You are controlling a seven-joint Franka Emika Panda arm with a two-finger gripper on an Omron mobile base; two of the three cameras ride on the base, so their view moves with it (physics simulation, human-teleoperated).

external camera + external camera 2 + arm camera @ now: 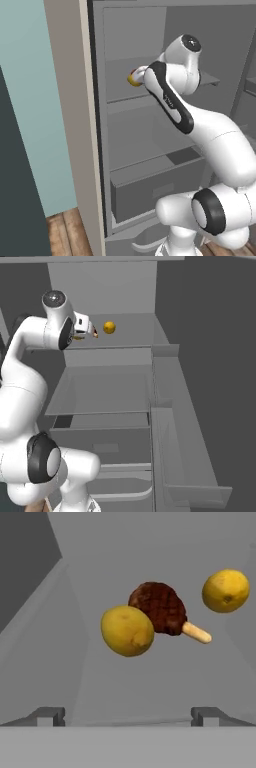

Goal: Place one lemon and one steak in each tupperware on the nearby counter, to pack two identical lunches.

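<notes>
A matt, finely pitted yellow rind is seen on the nearer lemon [127, 631] and on the second lemon [225, 590]. The steak [159, 607] is shown as dark brown-red meat with a coarse, ridged surface and a smooth pale stub. The fridge shelf [127, 336] is rendered in smooth, matt grey. Plank wood flooring [64, 230] is seen, dull in finish.

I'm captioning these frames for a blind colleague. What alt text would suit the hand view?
Two yellow lemons, one near and one farther right, lie on a grey fridge shelf with a dark red-brown steak between them, partly behind the nearer lemon. The open gripper points at them, its fingertips touching nothing.
</notes>
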